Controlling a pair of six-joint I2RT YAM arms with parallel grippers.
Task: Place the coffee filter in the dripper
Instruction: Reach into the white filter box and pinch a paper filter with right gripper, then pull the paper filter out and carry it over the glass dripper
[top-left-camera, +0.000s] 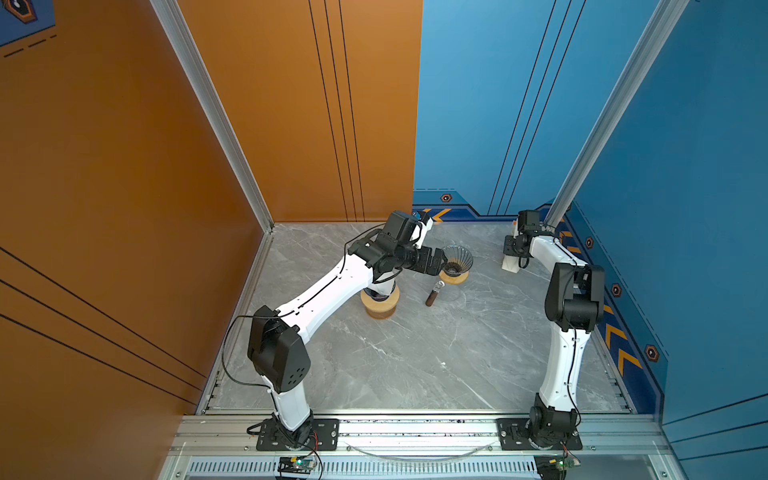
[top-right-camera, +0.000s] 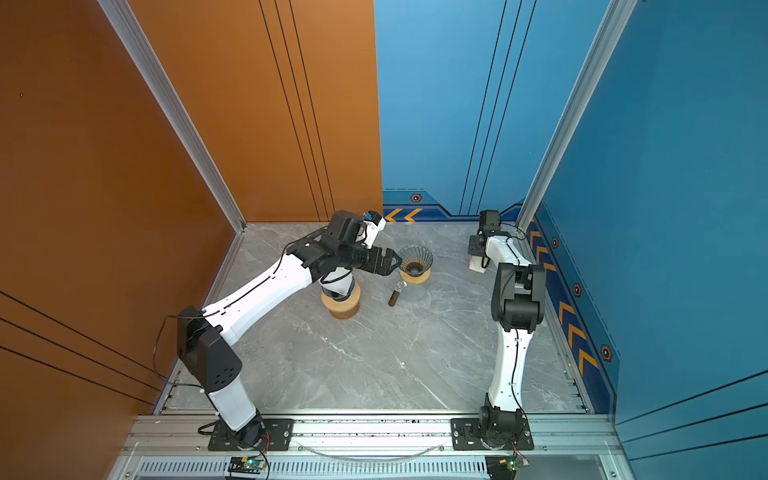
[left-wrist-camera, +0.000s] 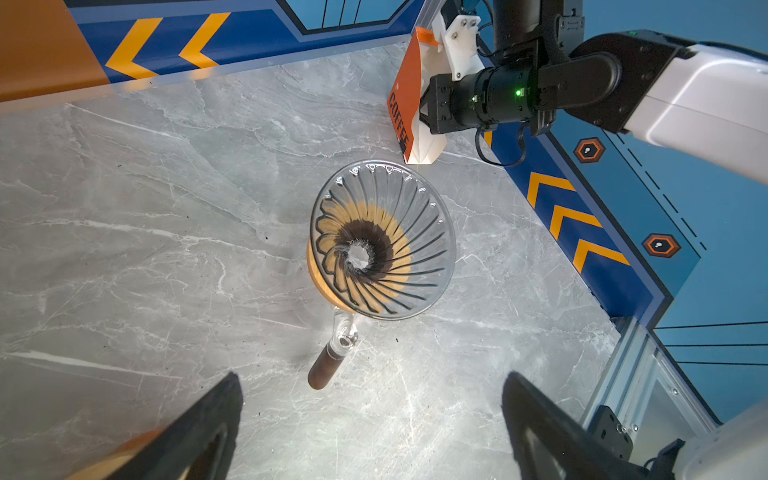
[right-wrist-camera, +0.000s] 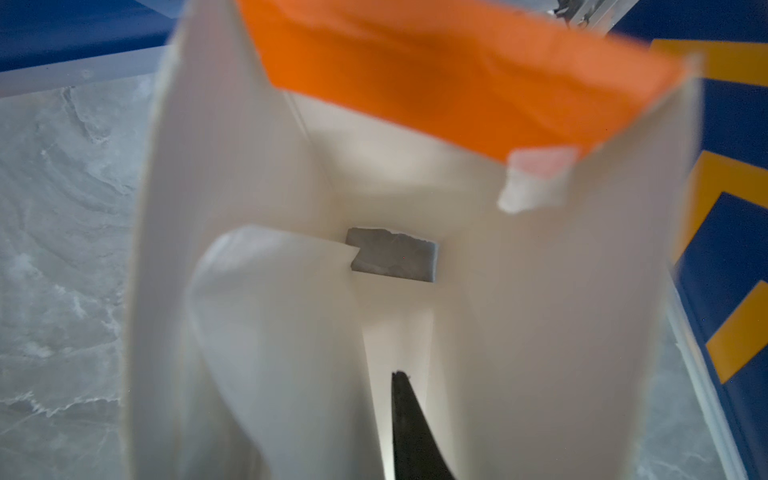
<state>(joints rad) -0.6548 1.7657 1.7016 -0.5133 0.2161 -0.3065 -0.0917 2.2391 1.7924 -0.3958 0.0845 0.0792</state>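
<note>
while the left gripper (left-wrist-camera: 372, 380) hangs over the grey marble table (top-left-camera: 415, 365) with its jaws spread wide and nothing between them, the glass dripper (left-wrist-camera: 382, 239) stands just ahead of it on its wooden collar, its ribbed cone opening straight up with no paper in it. the dripper's handle (left-wrist-camera: 328, 361), brown wood on a clear glass neck, lies with its long axis level with the tabletop, and in both top views it points from the cone toward the near edge and slightly to the left. a round wooden stand (top-left-camera: 380, 305) sits to the dripper's left, under the left arm's wrist. the right gripper (left-wrist-camera: 434, 109) reaches into a white and orange carton (left-wrist-camera: 409, 112) marked coffee, which stands at the back right of the table near the blue wall, apart from the dripper. in the right wrist view, inside the carton, a curled white sheet stands on edge against one wall; the picture is blurred, but it looks like the coffee filter (right-wrist-camera: 270, 332), its long axis running down the carton's depth toward the bottom. only one dark finger (right-wrist-camera: 409, 428) shows, just beside that sheet; the other is hidden, so i cannot tell whether the right jaws are together, apart or clamped on the paper.
</note>
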